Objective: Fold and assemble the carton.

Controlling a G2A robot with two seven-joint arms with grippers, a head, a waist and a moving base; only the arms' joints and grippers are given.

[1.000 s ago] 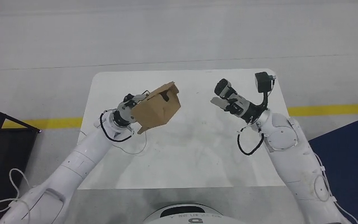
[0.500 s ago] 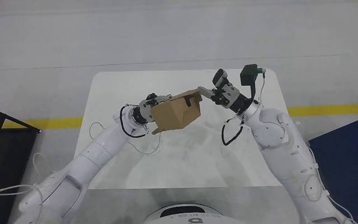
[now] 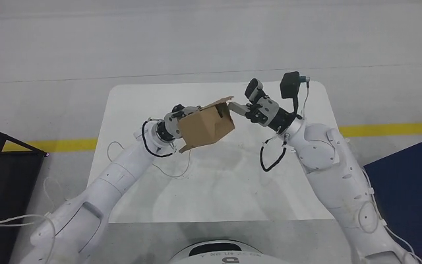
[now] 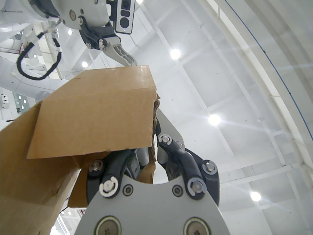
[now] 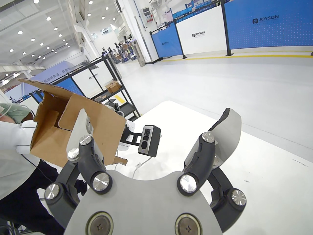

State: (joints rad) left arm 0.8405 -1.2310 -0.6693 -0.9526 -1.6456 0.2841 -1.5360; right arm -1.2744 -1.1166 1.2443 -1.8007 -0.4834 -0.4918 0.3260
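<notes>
The brown cardboard carton (image 3: 206,125) hangs in the air over the white table (image 3: 217,191), between the two arms. It sits nearer the table's far edge than its near one and well inside both side edges.

The left gripper (image 3: 177,121) holds it from the left. In the left wrist view the left gripper (image 4: 152,145) has its jaws closed on a cut edge of the carton (image 4: 93,113), pinching one cardboard wall between them.

The carton's open mouth faces the right gripper (image 3: 248,100), and a top flap (image 3: 224,102) stands up along the far rim. The right gripper (image 5: 155,116) has its jaws spread wide and holds nothing. One of its fingers (image 5: 82,121) overlaps the carton's (image 5: 107,128) outer side panel just beside the mouth, and the other hangs well apart over the table (image 5: 244,152). In the left wrist view that finger (image 4: 122,54) meets the carton's far top edge; whether it presses on the carton I cannot tell.

A broad stretch of tabletop lies between the carton and the near edge, and a narrower strip lies behind it. A black rack frame (image 3: 13,148) stands on the floor, well apart from the table's left edge.
</notes>
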